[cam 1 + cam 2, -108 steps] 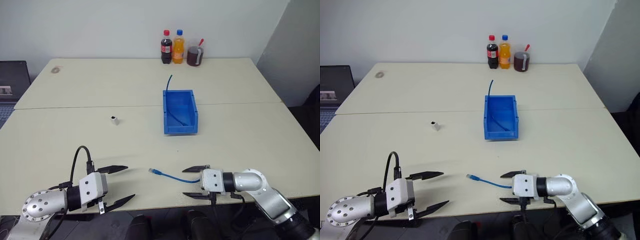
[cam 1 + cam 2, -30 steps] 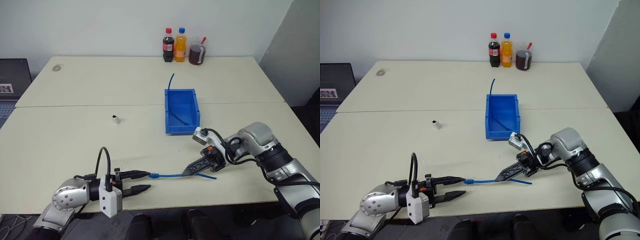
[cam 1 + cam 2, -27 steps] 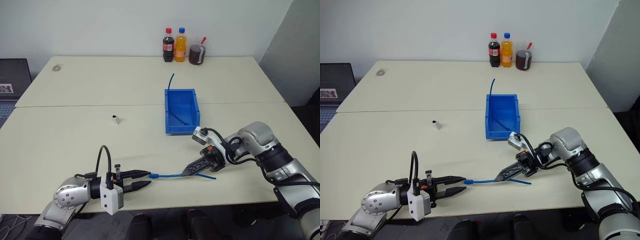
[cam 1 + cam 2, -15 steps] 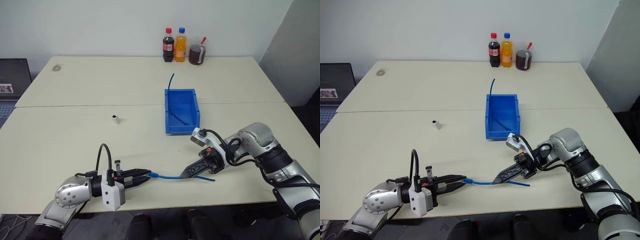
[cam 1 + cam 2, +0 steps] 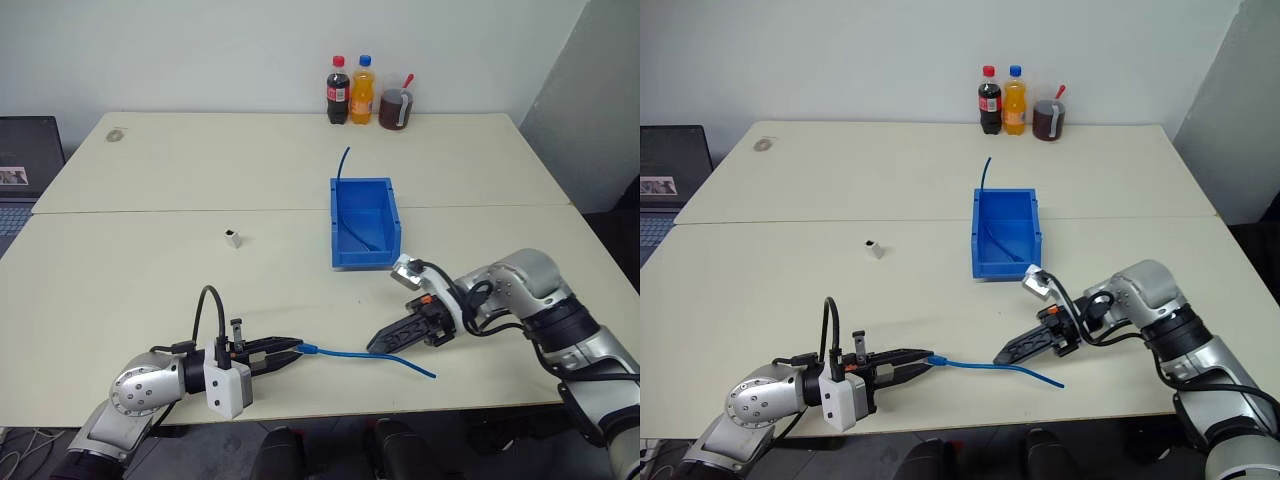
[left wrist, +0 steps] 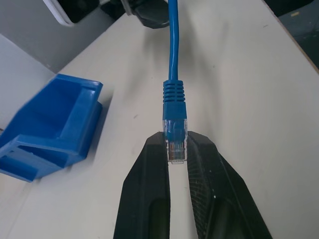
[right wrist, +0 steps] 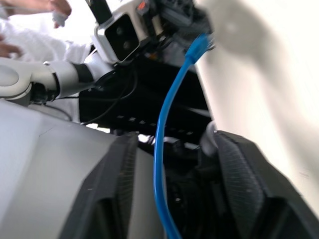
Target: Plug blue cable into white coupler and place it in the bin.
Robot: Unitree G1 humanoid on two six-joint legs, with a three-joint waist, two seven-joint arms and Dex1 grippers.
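Near the front edge of the cream table, the clear plug of the thin light-blue cable is pinched between the closed black fingers of the left gripper. The right gripper is seen with its fingers parted, the cord running loose between them. The handover appears complete. The tiny white boxy coupler lies well apart, left of the blue plastic bin, so it must be grasped next and its socket aligned with the plug. On the bottles behind, no lettering can be read.
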